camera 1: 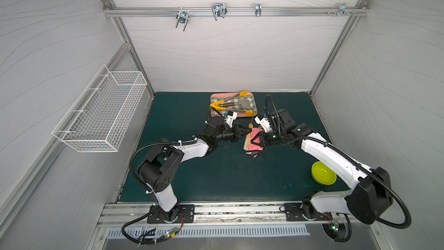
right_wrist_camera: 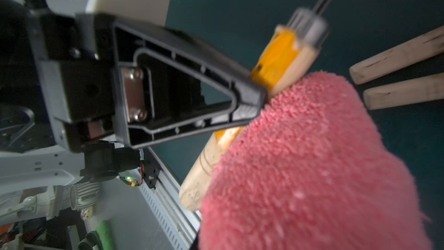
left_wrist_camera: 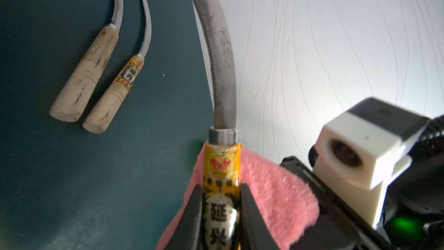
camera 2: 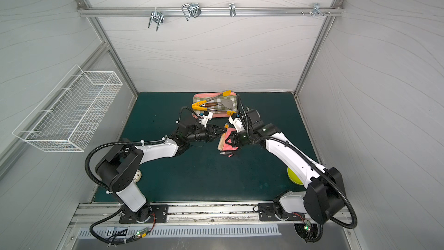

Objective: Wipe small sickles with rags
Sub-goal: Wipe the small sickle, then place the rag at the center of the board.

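**Rag pressing on a sickle handle, blade not yet reached**

Over the dark green tabletop (camera 1: 216, 176) the two arms are meeting in the middle, just in front of the pink-rimmed checked tray (camera 1: 212, 95). The left gripper (camera 1: 247, 129) is standing in from the left. It is clenching the pale wooden handle of one small sickle (left_wrist_camera: 223, 107), its fingers (left_wrist_camera: 195, 212) biting across the dark-orange label band (left_wrist_camera: 221, 171). Opposite it, the right gripper (camera 1: 254, 138) is pinching a pink fuzzy rag with a dark backing (left_wrist_camera: 276, 188) and laying it against the side of that handle.

In both top views the held sickle's long axis is running front to back. The butt is pointing toward the arm bases and the thin curved grey blade (left_wrist_camera: 219, 44) is pointing away toward the tray. The rag is sitting level with the handle, so the blade is lying beyond it. By my judgement, the wipe is calling for the rag to slide along that axis toward the tip, and the right arm is the one placed for it.

Two more small sickles (left_wrist_camera: 84, 75) are lying side by side on the tabletop, showing only in the wrist views.

Stamped characters are running down the blade. The first is reading as 全 and the last as 品, and those between are too blurred. On the label, black characters are sitting under a red-and-yellow emblem, the upper one looking like 延.
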